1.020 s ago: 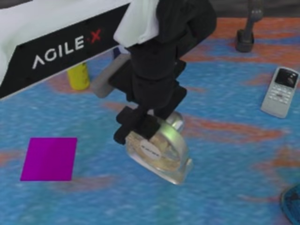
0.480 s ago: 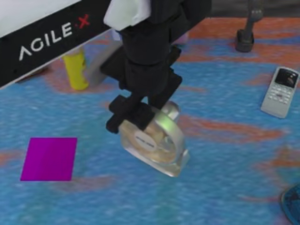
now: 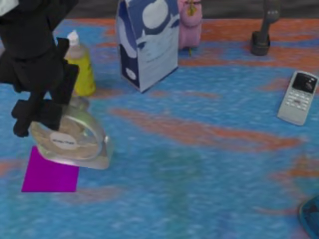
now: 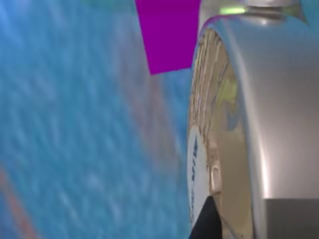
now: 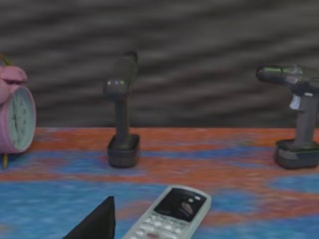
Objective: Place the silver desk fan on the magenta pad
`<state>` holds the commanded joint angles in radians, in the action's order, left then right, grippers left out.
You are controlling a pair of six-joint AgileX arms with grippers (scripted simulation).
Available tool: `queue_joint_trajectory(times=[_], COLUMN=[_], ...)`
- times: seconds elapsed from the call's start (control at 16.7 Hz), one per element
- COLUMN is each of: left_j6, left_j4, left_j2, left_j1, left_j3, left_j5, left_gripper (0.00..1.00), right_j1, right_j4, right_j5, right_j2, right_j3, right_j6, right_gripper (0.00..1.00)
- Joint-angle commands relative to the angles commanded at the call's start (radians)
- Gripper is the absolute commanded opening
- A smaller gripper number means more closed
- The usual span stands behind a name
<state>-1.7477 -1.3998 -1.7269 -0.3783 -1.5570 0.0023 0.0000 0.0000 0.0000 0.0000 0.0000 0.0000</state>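
The silver desk fan (image 3: pixel 70 142), a shiny ring with a tan grille and a pale oval label, hangs tilted at the table's left. My left gripper (image 3: pixel 42 117) is shut on its upper rim. The fan covers the far edge of the magenta pad (image 3: pixel 47 177), a flat square on the table; whether the two touch I cannot tell. In the left wrist view the fan (image 4: pixel 259 124) fills the right of the frame, with one dark fingertip (image 4: pixel 207 224) against its grille and the pad (image 4: pixel 169 35) beyond it. My right arm is out of the top view.
Behind the fan stand a yellow bottle (image 3: pixel 82 69), a blue-and-white carton (image 3: pixel 147 42) and a pink alarm clock (image 3: pixel 189 22). A dark hand tool (image 3: pixel 261 35) and a grey remote (image 3: pixel 298 97) are at the right. The right wrist view also shows a drill (image 5: pixel 296 119).
My left arm has carried the fan from the middle of the table leftwards to over the magenta pad's far edge. The carton and clock are now uncovered.
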Motion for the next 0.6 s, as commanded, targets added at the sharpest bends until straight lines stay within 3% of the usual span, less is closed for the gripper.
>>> queue_joint_trajectory(times=[0.24, 0.6], left_j6=[-0.003, -0.001], left_j4=[0.038, 0.044], left_j2=[0.121, 0.136], left_j1=[0.17, 0.188], left_j3=[0.161, 0.183], left_j5=[-0.001, 0.0], left_gripper=[0.0, 0.0], right_j1=[0.0, 0.0], right_j4=[0.0, 0.0], right_j5=[0.0, 0.0], right_j2=[0.0, 0.0], right_j3=[0.0, 0.0], right_j6=[0.0, 0.0], right_gripper=[1.0, 1.0])
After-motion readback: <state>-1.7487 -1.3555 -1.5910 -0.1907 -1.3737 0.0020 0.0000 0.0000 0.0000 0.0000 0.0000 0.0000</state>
